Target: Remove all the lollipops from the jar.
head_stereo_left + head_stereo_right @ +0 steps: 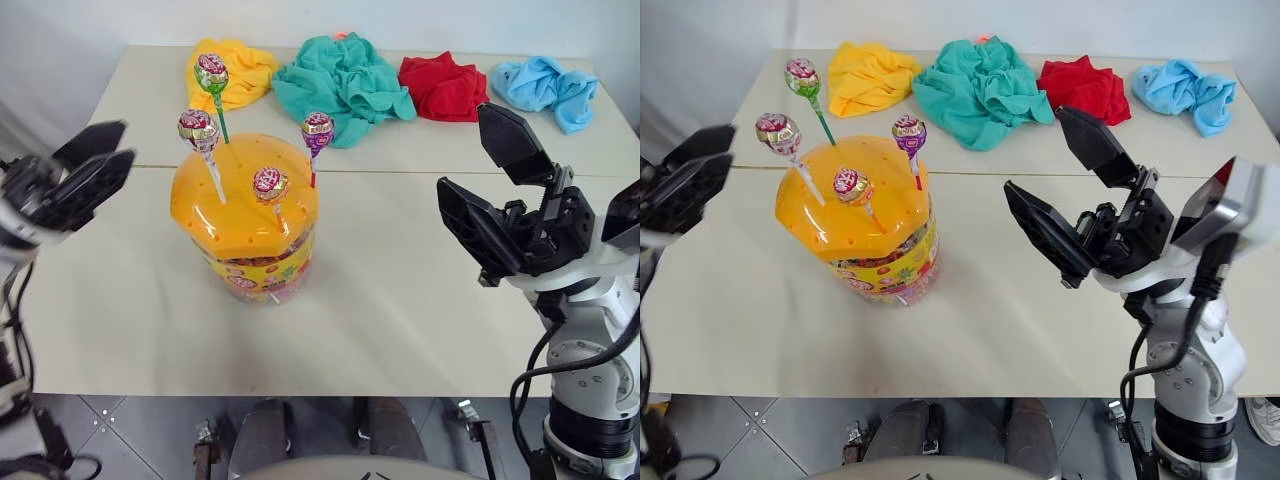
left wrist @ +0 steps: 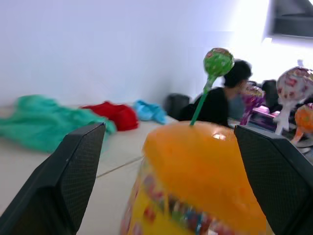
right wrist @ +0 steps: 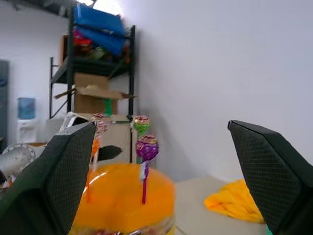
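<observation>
The jar (image 1: 245, 215) is sitting toward the table's (image 1: 400, 320) near-left part, with all four lollipops standing in holes in its orange lid (image 1: 240, 195) (sticks down, heads up, easy to pinch). One green-wrapped lollipop (image 1: 211, 73) is rising highest on the far side; a purple one (image 1: 317, 131) is leaning at the lid's right edge. Both claws are spreading wide and holding nothing: the left gripper (image 1: 85, 170) is hovering just left of the jar, the right gripper (image 1: 490, 190) well apart to its right, probably flanking it before a pick
</observation>
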Controlling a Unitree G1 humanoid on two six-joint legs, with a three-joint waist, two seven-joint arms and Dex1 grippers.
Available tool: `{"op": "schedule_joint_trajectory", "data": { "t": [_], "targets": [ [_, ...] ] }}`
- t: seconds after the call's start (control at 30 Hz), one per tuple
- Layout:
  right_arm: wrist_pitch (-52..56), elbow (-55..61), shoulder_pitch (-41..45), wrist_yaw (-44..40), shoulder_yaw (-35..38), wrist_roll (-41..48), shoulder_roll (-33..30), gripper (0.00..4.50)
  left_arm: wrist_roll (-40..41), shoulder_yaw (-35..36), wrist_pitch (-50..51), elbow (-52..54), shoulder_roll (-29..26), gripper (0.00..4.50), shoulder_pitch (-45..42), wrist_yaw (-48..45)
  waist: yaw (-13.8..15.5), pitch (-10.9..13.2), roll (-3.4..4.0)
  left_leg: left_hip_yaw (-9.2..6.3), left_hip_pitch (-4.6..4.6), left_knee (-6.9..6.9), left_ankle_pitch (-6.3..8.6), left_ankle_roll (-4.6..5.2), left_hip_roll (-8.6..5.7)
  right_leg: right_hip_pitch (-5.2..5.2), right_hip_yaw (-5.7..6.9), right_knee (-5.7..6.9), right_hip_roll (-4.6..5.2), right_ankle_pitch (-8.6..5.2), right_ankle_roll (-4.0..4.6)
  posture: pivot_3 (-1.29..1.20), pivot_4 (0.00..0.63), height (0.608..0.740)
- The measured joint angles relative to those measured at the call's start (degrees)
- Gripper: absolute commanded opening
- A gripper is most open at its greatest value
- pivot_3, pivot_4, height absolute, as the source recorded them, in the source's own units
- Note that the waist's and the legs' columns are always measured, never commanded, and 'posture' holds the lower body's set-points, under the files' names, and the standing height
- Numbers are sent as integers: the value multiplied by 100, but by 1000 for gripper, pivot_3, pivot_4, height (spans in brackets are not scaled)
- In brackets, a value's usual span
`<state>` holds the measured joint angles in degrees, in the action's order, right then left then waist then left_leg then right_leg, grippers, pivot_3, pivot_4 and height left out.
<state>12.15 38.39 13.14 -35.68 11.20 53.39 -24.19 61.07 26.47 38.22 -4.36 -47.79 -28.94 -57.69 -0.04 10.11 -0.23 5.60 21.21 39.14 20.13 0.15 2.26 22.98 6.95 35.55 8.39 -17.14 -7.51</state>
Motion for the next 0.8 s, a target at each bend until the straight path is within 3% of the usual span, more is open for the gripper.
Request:
{"op": "schedule_joint_trajectory", "data": {
  "t": [0.17, 0.2, 0.27, 0.67, 0.8],
  "targets": [
    [-119, -1, -94, 44, -161, -487, 51, 4500, -345, -693, 16, -402, 268, 4467, -918, -300, -49, 2, -4, 33, 5, -5, 0, 0, 8, 19, -7, 0, -12, 0, 0, 0, 150, 740],
    [-129, -1, -97, 50, -191, -538, 66, 4500, -393, -784, 28, -475, 287, 4292, -1023, -385, -58, 2, -4, 36, 6, -5, -1, -1, 10, 24, -10, 2, -14, 0, 0, 0, 150, 740],
    [-188, -1, -104, 69, -190, -622, 80, 4500, -484, -867, 39, -576, 294, 3900, -1136, -514, -73, 3, -4, 40, 6, -4, -1, -2, 12, 26, -15, 3, -16, 0, 0, 0, 150, 740],
    [-223, 3, -236, 155, -178, -760, 82, 4500, -995, -1170, -43, -829, 658, 201, -1501, -962, 25, 9, -16, 43, 8, 11, -2, -1, 12, 26, -25, 7, -16, 1, -2, 0, 150, 740],
    [-217, 79, -333, 155, -184, -719, 82, 4500, -943, -995, -22, -995, 857, 23, -1608, -928, 14, 12, -20, 43, 9, 11, -2, -1, 12, 26, -25, 8, -16, 1, -2, 0, 150, 740]
  ]
}}
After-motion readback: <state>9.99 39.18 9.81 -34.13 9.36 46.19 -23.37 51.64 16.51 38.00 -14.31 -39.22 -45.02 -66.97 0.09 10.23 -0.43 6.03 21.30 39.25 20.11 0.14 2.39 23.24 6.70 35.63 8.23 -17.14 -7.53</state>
